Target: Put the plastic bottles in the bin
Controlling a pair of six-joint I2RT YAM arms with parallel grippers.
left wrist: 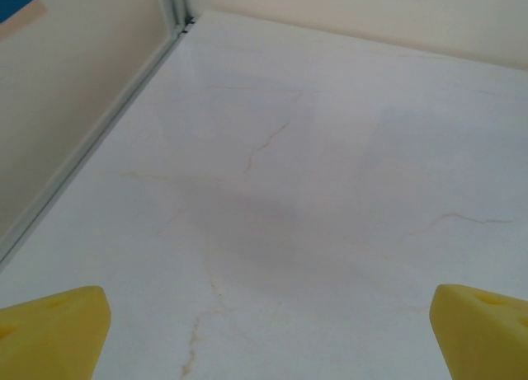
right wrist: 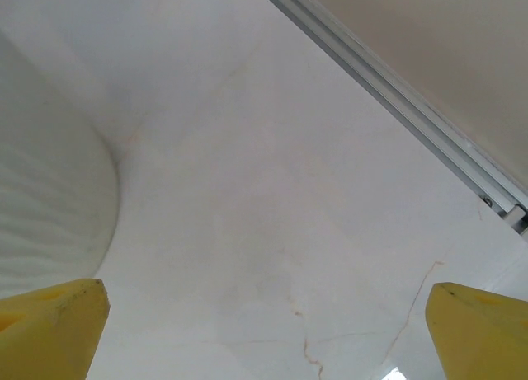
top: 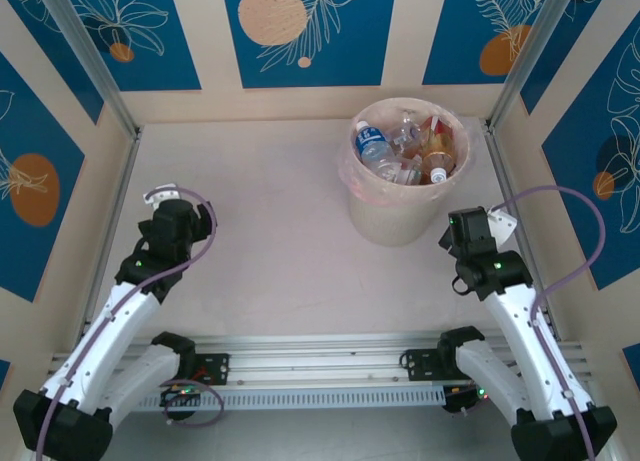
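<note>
The plastic bottles (top: 405,153) all lie inside the bin (top: 398,224), which stands at about 1 o'clock on the desk (top: 270,251) in the top view, none of them between or touching either pair of fingers. The right fingers (right wrist: 51,329) are spread wide and hold nothing, their yellow wedge-shaped tips sitting at the two lower corners of the right wrist view with bare desk between them. The bin's pale, faintly ribbed, rounded wall (right wrist: 45,199) bulges at 9 o'clock there, near the tips but apart from them. From above, the right arm (top: 497,273) has its wrist just beside the bin at roughly 4 o'clock of it. The left fingers (left wrist: 56,330) also gape wide and empty over bare desk, and the left arm (top: 135,281) sits toward 9 o'clock, well apart from the bin. The bin is a round cream bucket with a thin, crinkled translucent liner (top: 352,171) folded over its rim. The bottles are clear, dented plastic with blue and orange labels and light caps, heaped at mixed angles with no shared long axis; the blue-labelled one (top: 371,141) seems to run roughly from 11 to 5 o'clock. The desk is smooth, pale and marble-like with fine brown veins.
</note>
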